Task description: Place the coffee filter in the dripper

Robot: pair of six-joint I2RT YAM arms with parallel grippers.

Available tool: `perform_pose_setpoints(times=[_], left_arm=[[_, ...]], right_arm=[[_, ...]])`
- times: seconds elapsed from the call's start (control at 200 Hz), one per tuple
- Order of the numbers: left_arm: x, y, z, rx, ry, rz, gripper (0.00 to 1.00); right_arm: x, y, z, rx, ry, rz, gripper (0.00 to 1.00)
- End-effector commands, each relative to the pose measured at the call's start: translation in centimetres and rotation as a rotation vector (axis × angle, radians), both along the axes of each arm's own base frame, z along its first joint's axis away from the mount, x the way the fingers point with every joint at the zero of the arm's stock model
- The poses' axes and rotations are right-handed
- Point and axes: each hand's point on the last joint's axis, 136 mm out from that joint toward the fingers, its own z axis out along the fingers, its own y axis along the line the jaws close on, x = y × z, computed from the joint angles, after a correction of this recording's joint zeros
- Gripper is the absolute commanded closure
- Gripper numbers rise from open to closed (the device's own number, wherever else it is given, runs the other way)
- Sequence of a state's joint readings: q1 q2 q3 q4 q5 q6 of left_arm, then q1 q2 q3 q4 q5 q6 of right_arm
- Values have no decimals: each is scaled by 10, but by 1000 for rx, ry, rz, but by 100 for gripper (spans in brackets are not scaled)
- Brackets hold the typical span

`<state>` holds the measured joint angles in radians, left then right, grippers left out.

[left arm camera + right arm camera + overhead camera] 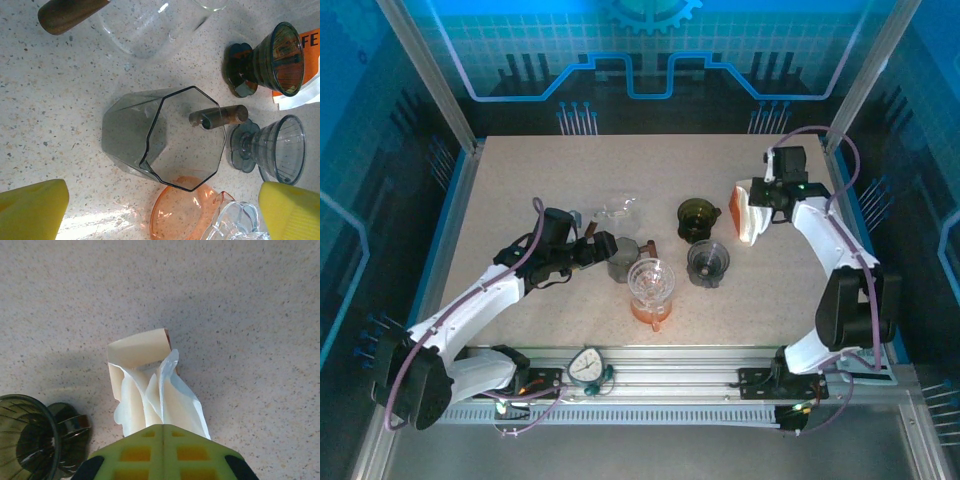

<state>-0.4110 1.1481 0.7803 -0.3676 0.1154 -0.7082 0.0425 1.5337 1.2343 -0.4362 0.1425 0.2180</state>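
A: Where does the top view sit?
B: High behind both bases, tilted down over the whole table (520, 180).
A: And the wrists?
B: Both close, looking down. Left faces the grey glass jug (130, 135); right faces the filter pack (150, 395). They share the green dripper (280, 60) — at two o'clock from the jug in the top view, which takes in all three.

The filter pack (750, 215) is just right of the far dripper (697, 219), with the near dripper (708, 263) before that.
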Motion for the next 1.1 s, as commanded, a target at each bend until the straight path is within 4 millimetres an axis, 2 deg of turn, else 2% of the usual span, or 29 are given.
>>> perform_pose_setpoints(times=[0.0, 0.255, 0.405, 0.645, 0.8, 1.011, 1.096], left_arm=[[3, -3, 4, -33, 8, -1, 1], [2, -6, 11, -65, 3, -6, 3], [0, -8, 19, -81, -3, -15, 2], [-13, -8, 26, -98, -1, -44, 2], [-24, -7, 29, -105, 0, -59, 2], [-40, -2, 37, -114, -6, -65, 2], [-45, 1, 40, -112, -8, -67, 1]], right_arm=[[-3, -2, 51, 18, -124, -13, 100], [-27, 19, 99, 60, -230, 42, 100], [-54, 43, 112, 127, -253, 114, 100], [-119, 103, 119, 242, -235, 316, 100], [-168, 142, 134, 276, -233, 502, 100], [-220, 170, 160, 292, -231, 691, 100], [-236, 181, 161, 313, -184, 761, 100]])
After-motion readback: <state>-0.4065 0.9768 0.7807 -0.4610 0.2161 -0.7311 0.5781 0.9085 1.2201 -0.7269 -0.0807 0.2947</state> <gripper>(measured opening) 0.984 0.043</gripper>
